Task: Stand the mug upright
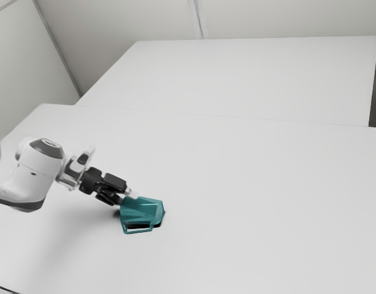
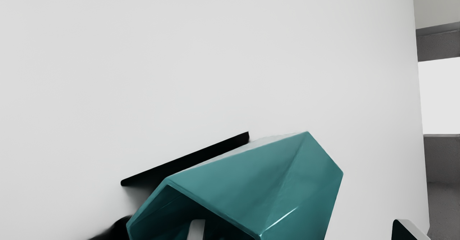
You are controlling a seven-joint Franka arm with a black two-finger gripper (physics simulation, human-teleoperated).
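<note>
At the exterior view's left, your arm (image 1: 38,174) reaches in. Next comes your end effector (image 1: 128,196), fingers wide apart, one at the mug's mouth, one outside it. Rightward, your teal mug (image 1: 139,210) lies on its side on the table (image 1: 267,202).

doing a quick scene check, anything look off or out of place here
Yes: the teal mug lies on its side on the table instead of standing upright, its open mouth toward the parted jaws. I see no spill or damage.
</note>
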